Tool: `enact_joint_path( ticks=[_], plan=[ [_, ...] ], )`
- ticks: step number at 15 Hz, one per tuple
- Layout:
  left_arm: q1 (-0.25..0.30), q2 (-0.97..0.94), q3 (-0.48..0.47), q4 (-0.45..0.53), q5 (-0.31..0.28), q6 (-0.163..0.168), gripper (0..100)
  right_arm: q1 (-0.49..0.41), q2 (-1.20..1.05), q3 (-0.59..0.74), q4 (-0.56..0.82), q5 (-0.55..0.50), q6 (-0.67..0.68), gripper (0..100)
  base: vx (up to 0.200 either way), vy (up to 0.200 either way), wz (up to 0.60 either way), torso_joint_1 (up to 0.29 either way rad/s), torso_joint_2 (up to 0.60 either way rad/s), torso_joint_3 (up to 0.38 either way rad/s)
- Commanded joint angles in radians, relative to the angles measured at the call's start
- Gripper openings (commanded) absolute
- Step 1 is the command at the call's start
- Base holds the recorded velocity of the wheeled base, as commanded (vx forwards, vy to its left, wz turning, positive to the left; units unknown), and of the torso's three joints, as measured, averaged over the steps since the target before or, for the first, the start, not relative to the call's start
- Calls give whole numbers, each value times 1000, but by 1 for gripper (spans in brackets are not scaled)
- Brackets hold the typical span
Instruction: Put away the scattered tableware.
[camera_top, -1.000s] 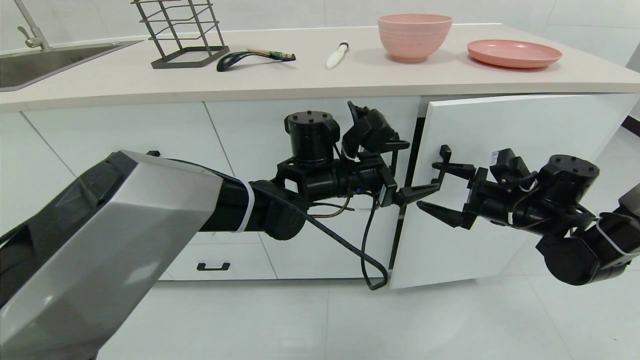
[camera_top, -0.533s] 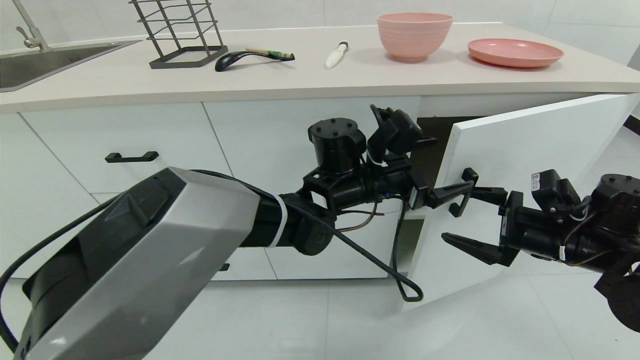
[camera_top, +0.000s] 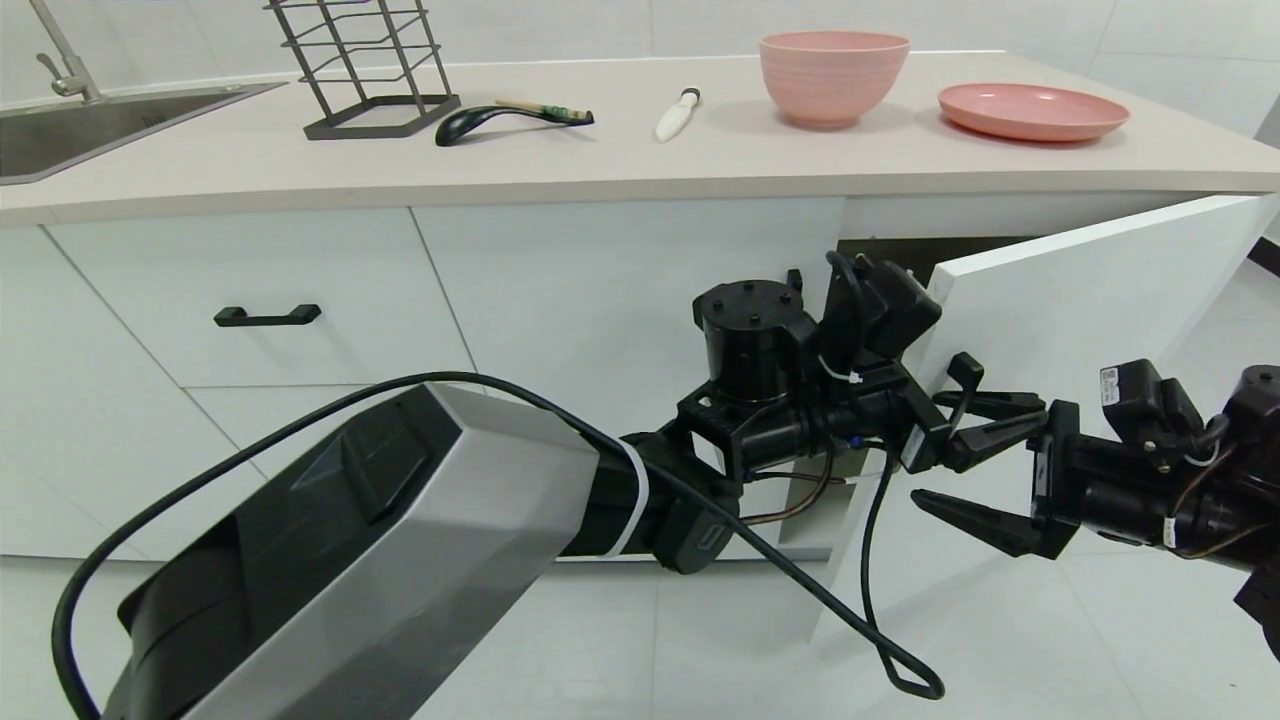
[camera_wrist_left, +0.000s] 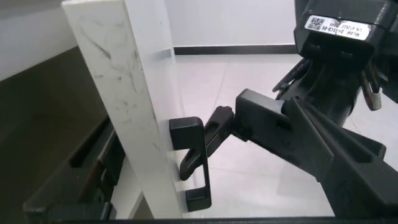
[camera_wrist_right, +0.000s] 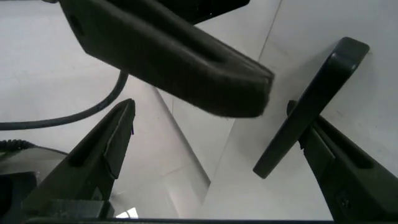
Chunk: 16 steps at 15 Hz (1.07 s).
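- Kitchen counter (camera_top: 600, 160) is seen across the twelve o'clock side of the head view. All the tableware lies on it: a pink bowl (camera_top: 833, 75) and a pink plate (camera_top: 1032, 108) toward one o'clock, and a black spoon (camera_top: 470, 118) and a white-handled utensil (camera_top: 677, 112) nearer twelve, beside a wire rack (camera_top: 365, 70) at eleven.
- At three o'clock, the cabinet door (camera_top: 1100, 290) is found swung much farther out than a second ago, and the dark cupboard behind it is exposed.
- The right gripper (camera_wrist_right: 205, 124) is spread wide and clamped on nothing. One finger is hooked behind the door handle (camera_top: 965, 375).
- The left gripper (camera_top: 975, 435) is placed right at the handle. It is wide open.
- Storage is judged nearly reachable, though no tableware is put away yet.
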Motion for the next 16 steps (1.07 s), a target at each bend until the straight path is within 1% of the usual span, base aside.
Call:
enact_joint_path(
  ticks=[1,6,8,9,10,11,12,13,16],
  plan=[
    [-8,5,-5,2,-1,1,100,-38,7,2,5,-26,3,100,0,0,0,0,0,0],
    [-17,-1,-6,0,0,-1,100,-53,1,34,5,-32,3,100,0,0,0,0,0,0],
    [-24,0,-6,0,11,-1,100,-53,-49,92,1,-31,1,100,0,0,0,0,0,0],
    [-35,-3,-5,0,43,-24,100,-55,-97,109,1,-32,3,100,0,0,0,0,0,0],
    [-51,-8,-5,0,98,-67,100,-58,-143,132,2,-32,6,100,0,0,0,0,0,0],
    [-64,-15,-6,0,140,-102,100,-72,-191,189,2,-32,6,100,0,0,0,0,0,0],
    [-70,-20,-6,3,164,-113,100,-86,-243,272,2,-32,6,100,0,0,0,0,0,0],
    [-70,-23,-5,3,175,-113,100,-93,-306,324,2,-32,4,100,0,0,0,0,0,0],
    [-72,-21,0,6,201,-113,100,-101,-560,416,16,-59,9,100,0,0,0,0,0,0]
  ],
)
